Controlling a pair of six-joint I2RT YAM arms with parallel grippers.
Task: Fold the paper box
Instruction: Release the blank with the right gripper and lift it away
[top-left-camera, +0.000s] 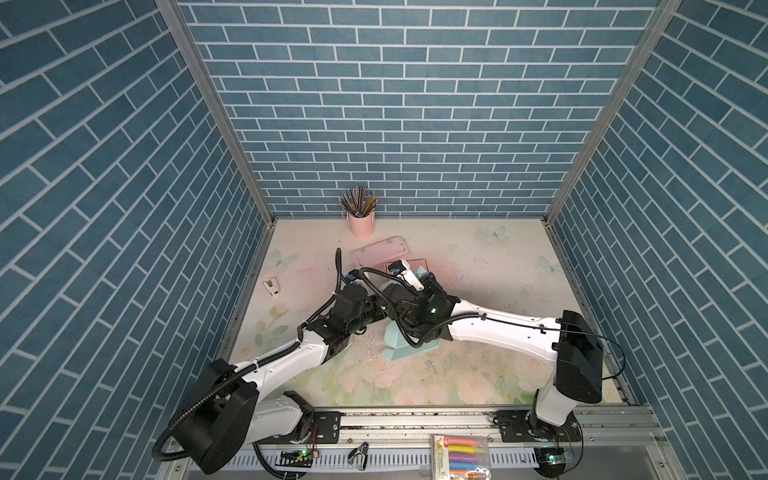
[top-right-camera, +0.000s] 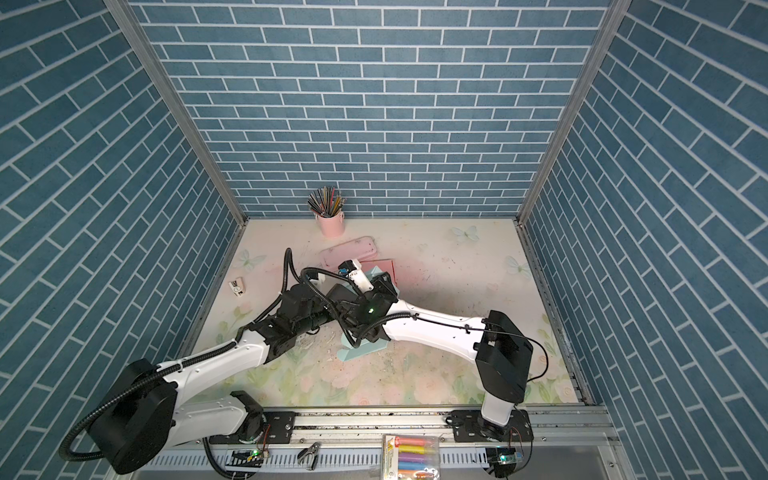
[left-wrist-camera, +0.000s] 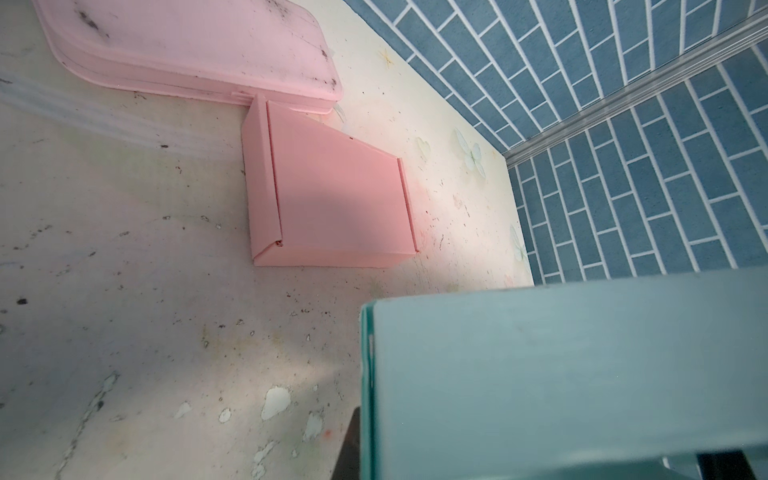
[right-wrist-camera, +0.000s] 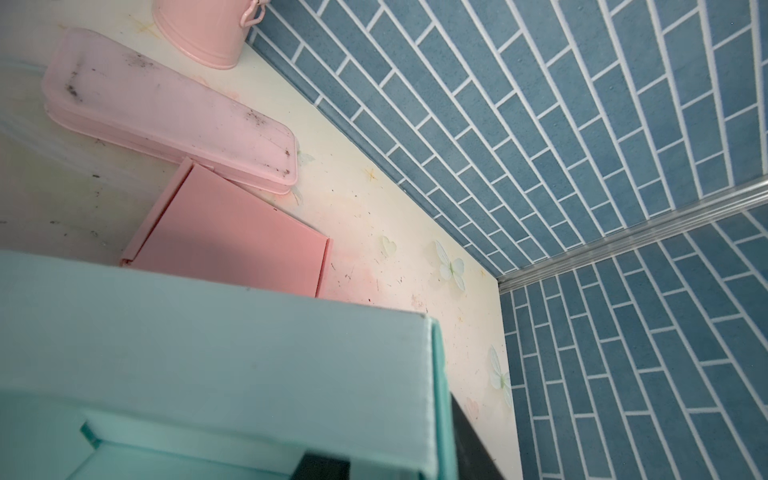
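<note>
Overhead, in both top views, the two arms meet over the middle of the table (top-left-camera: 478, 374). The teal paper box (top-left-camera: 409, 351) lies directly under their wrists, its long axis running from the near edge toward the back wall. Only its near end and a sliver of its far wall show. The right gripper (top-left-camera: 432, 286) sits at that far end, higher and farther back than the left gripper.

From the left wrist, the teal paper box (left-wrist-camera: 561, 374) fills one corner of the view and hides nearly all of the fingers. The jaws are closed, but I cannot tell whether they pinch the card. A finished pink box (left-wrist-camera: 332, 199) lies just beyond.

From the right wrist, an upright wall of the teal paper box (right-wrist-camera: 208, 332) crosses the view. One dark finger (right-wrist-camera: 471, 440) sits just outside its end, and another dark piece sits inside. I cannot tell whether this gripper clamps the wall or stands off it.

By my judgement, the coming fold turns on that far wall, which lies by the right gripper, so the right arm is better placed to reach it.
</note>
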